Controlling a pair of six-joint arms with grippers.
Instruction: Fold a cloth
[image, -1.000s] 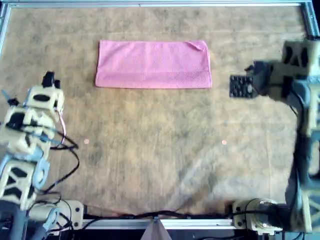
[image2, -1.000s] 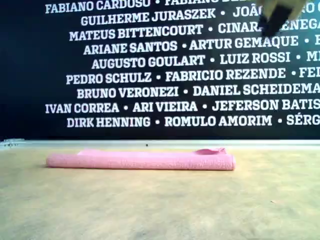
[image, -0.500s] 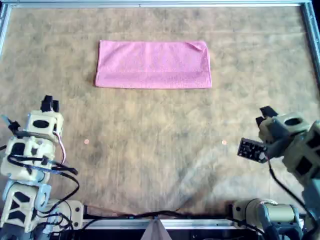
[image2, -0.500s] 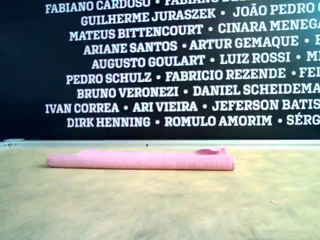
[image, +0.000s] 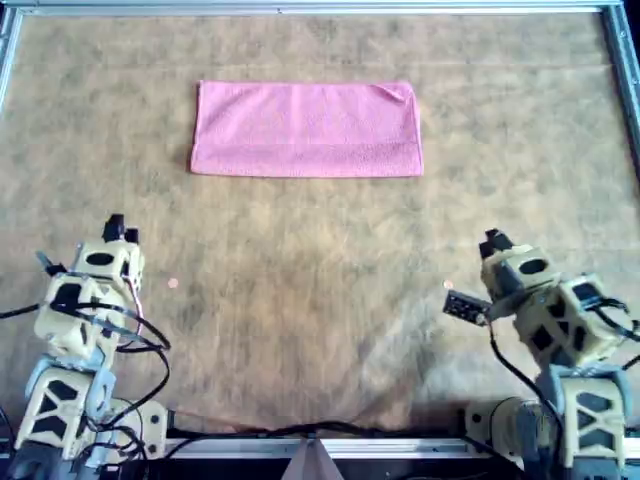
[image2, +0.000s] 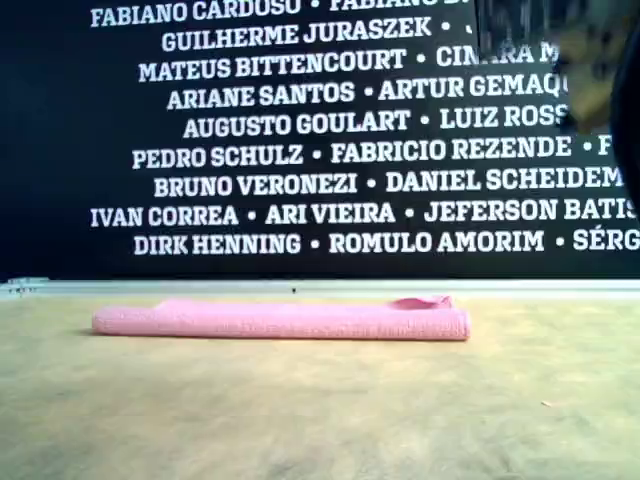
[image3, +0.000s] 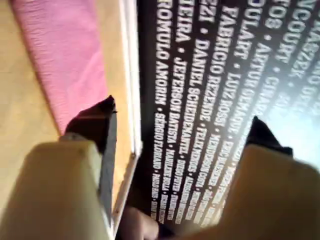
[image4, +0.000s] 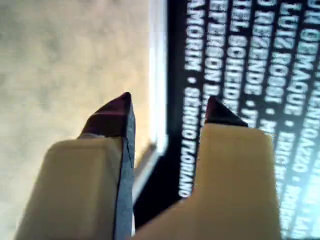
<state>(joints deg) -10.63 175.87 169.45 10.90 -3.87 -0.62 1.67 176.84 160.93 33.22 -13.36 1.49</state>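
**A:** Starting at the overhead view's left — what was the left gripper (image: 118, 228) doing?

**B:** It hovered low near that view's lower left corner, well short of the cloth (image: 306, 129). In its wrist view the two fingers (image3: 102, 125) stood wide apart with nothing between them, pointing toward the pink fabric and the black lettered wall (image2: 300, 140) beyond.

**A:** And the cloth itself?

**B:** It lay flat on the tan table cover (image: 320, 300) toward the far edge, a neat long rectangle already doubled over once, with one small corner turned up at the overhead view's upper right. Neither arm touched it.

**A:** The right gripper (image: 494, 242)?

**B:** Toward the overhead view's lower right, likewise well apart from the cloth. Its jaws were parted a little, empty.

**A:** What could have gone wrong from there?

**B:** If another fold was wanted, I'd judge the risk lay in pinching only the top layer at an edge, which would undo the fold rather than add one. That upturned corner could also catch and leave the edges uneven, and soft terry tends to drag across the cover.
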